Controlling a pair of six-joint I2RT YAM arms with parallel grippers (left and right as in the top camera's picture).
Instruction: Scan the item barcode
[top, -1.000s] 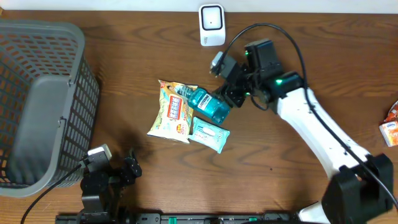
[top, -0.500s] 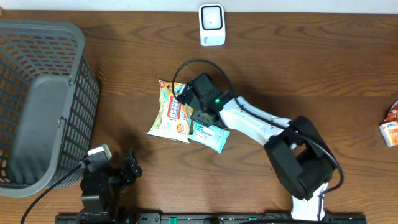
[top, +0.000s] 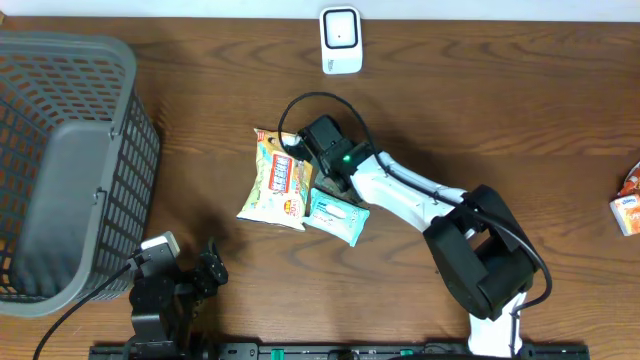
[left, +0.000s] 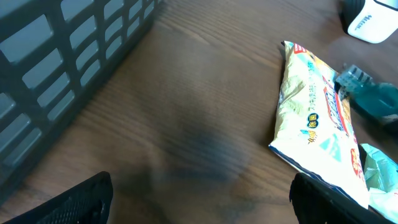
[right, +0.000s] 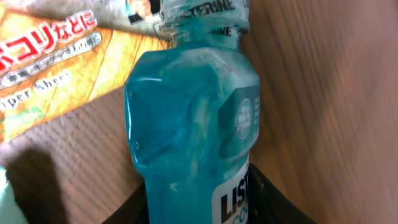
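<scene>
Right gripper (right: 199, 204) is down over the middle of the table (top: 480, 110), its two dark fingers set one on each flank of the teal mouthwash bottle (right: 186, 124). From its own camera both fingers sit tight against the plastic, so I'd call it closed on the bottle. The bottle lies on its side on the wood, with its neck and label collar resting over the edge of the yellow-and-orange snack bag (top: 277, 180). From overhead you barely see it, because the wrist and its looping black cable cover it (the left wrist camera does catch a teal sliver of it past the bag's far edge).

Just beside the bag, on the side nearer the robot, lies a pale green pack of wipes (top: 337, 215), touching the bag's lower corner. The white barcode scanner (top: 341, 40) stands at the far edge of the table, well apart from the bottle and with bare wood between them.

Over by the near left corner, the left gripper (left: 200, 202) hangs low above the table with its fingers spread wide and nothing between them. The big grey mesh basket (top: 60, 170) fills the left end, close beside that arm. A small red-and-white carton (top: 628, 200) sits at the right edge, partly cut off.
</scene>
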